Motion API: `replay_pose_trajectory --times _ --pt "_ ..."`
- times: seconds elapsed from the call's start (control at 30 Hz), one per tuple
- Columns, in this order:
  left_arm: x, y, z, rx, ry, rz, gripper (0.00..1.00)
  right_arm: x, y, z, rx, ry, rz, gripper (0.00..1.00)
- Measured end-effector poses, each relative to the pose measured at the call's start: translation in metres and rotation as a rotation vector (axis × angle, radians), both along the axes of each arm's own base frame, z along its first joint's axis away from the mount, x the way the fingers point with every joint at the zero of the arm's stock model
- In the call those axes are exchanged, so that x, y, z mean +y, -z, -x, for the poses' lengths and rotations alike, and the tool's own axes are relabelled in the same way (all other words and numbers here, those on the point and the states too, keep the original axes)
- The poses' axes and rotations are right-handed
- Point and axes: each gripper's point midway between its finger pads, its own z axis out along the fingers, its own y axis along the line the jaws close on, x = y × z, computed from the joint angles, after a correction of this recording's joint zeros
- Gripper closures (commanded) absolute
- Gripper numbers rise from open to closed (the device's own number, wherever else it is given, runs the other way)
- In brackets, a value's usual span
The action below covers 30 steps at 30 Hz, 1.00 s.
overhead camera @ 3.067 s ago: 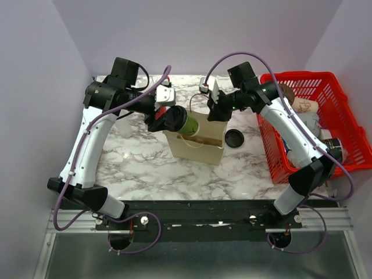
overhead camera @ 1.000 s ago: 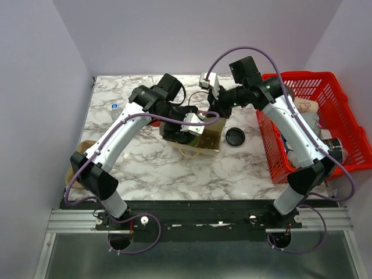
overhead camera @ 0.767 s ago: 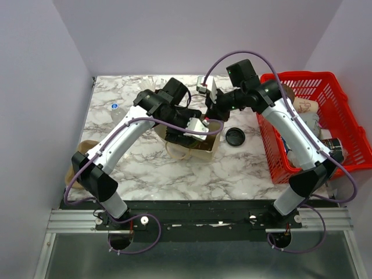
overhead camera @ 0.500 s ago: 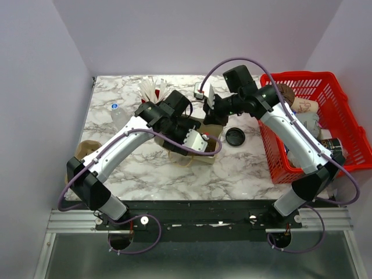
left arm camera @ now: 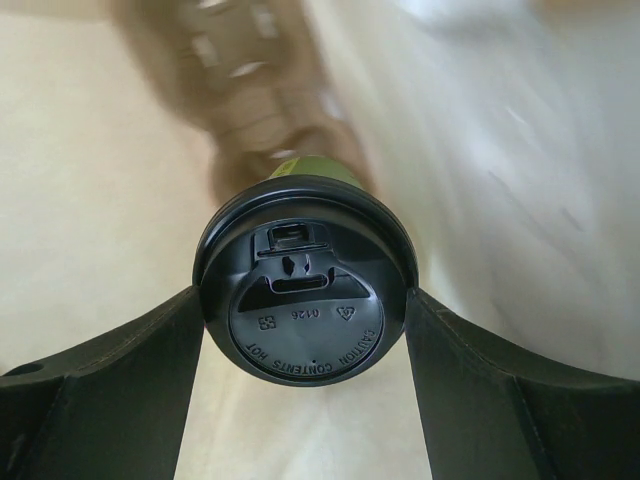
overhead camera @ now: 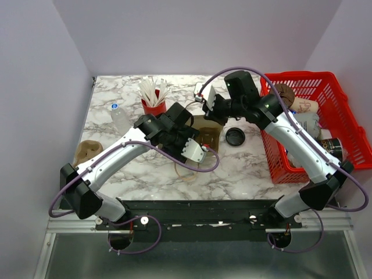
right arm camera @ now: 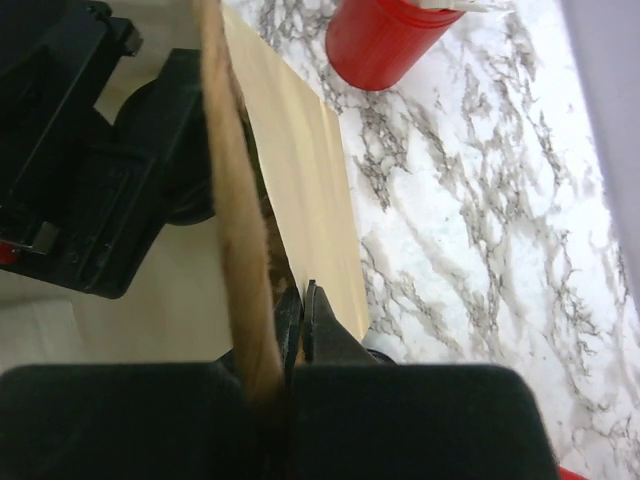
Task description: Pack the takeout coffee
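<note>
The takeout coffee, an olive-green paper cup with a round black lid [left arm camera: 300, 322], lies between my left gripper's fingers [left arm camera: 120, 385], which press on the lid's rim from both sides. My left gripper [left arm camera: 305, 298] holds it inside the brown paper bag [left arm camera: 80, 150]. In the top view the bag [overhead camera: 211, 135] stands mid-table and my left wrist [overhead camera: 185, 139] covers its mouth, so the cup is hidden there. My right gripper [right arm camera: 304, 318] is shut on the bag's rim [right arm camera: 310, 180] and shows in the top view [overhead camera: 210, 115] at the bag's far side.
A red cup of white sticks [overhead camera: 154, 102] stands behind the bag and shows in the right wrist view [right arm camera: 385, 40]. A loose flat black disc [overhead camera: 234, 138] lies right of the bag. A red basket [overhead camera: 325, 87] with several items fills the right side. A clear bottle [overhead camera: 119, 119] and a brown item [overhead camera: 87, 151] are at the left.
My left arm has lowered the cup down into the bag. The red cup of sticks has come into view. My right gripper kept its hold on the rim.
</note>
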Motion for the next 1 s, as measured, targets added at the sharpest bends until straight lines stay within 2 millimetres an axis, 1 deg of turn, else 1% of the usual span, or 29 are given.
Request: replay_pose_trajectory --times 0.1,0.27,0.37,0.47,0.8,1.0 --pt "0.003 0.004 -0.001 -0.010 -0.032 0.005 1.00 0.000 0.002 -0.004 -0.031 0.022 -0.017 1.00" --pt "0.006 0.013 -0.003 -0.036 -0.078 0.029 1.00 -0.001 0.018 -0.002 -0.066 0.033 -0.024 0.99" --pt "0.008 0.022 -0.003 -0.050 -0.110 0.043 1.00 0.001 0.019 0.000 -0.093 0.030 -0.040 0.99" --pt "0.007 0.026 -0.005 -0.050 -0.145 0.062 1.00 0.004 0.018 0.002 -0.107 0.025 -0.047 0.99" --pt "0.001 0.019 -0.016 -0.062 -0.257 0.141 1.00 0.008 0.017 0.006 -0.094 0.025 -0.059 1.00" --pt "0.000 0.014 -0.023 -0.088 -0.287 0.167 1.00 0.009 0.012 0.012 -0.076 0.029 -0.088 1.00"
